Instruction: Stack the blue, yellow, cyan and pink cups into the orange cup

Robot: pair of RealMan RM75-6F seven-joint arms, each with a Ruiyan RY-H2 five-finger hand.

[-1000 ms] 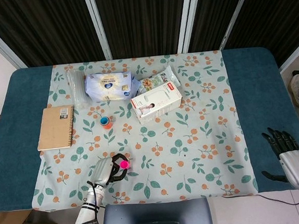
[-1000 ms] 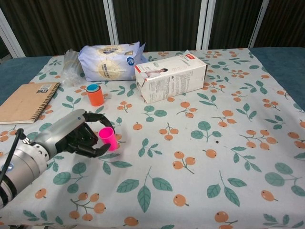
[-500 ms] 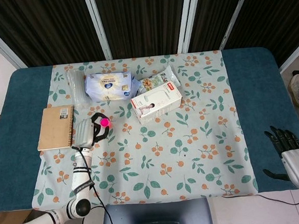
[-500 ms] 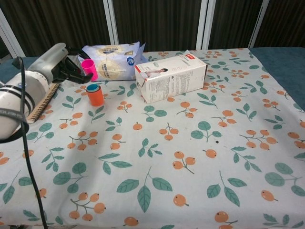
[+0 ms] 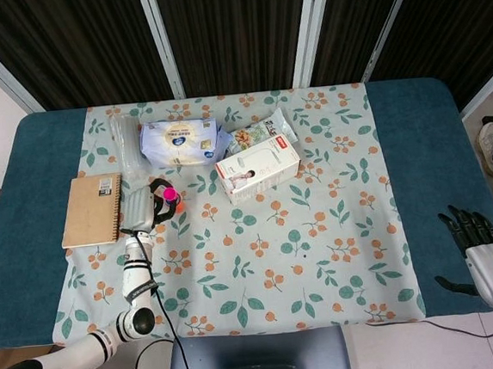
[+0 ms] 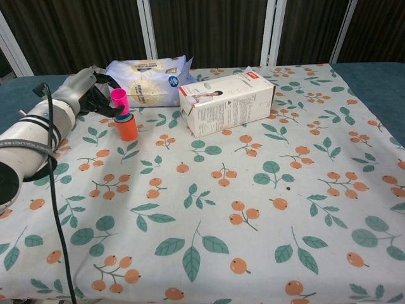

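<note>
Your left hand [image 6: 88,95] is pinching the pink cup [image 6: 118,101] between its fingertips and holding it just above the orange cup [image 6: 126,128], which is standing upright on the flowered tablecloth [image 6: 253,209] at the far left. A blue rim is showing at the orange cup's mouth; you cannot tell from either view which of the other cups are sitting inside it. From the chest view the pink cup's base is looking as if it is at or barely inside that mouth, but whether it is touching cannot be told.

Room is lying mostly to the right and near side of the stack: the whole near half of the cloth is open, and so is the stretch between the stack and the white carton [image 6: 226,102]. To the left, your forearm is running beside the brown spiral notebook [image 5: 92,209], which is sitting near the cloth's left edge with the bare teal tabletop [image 5: 17,222] beyond it. On the far side, the pale blue soft pack [image 6: 147,81] is lying near the stack, with a clear plastic bag [image 5: 127,143] to its left, so the far side is crowded. A snack packet [image 5: 259,133] is lying just beyond the carton.

Your right hand [image 5: 476,242] is hanging off the table's near right corner, well apart from everything, fingers spread and holding nothing.
</note>
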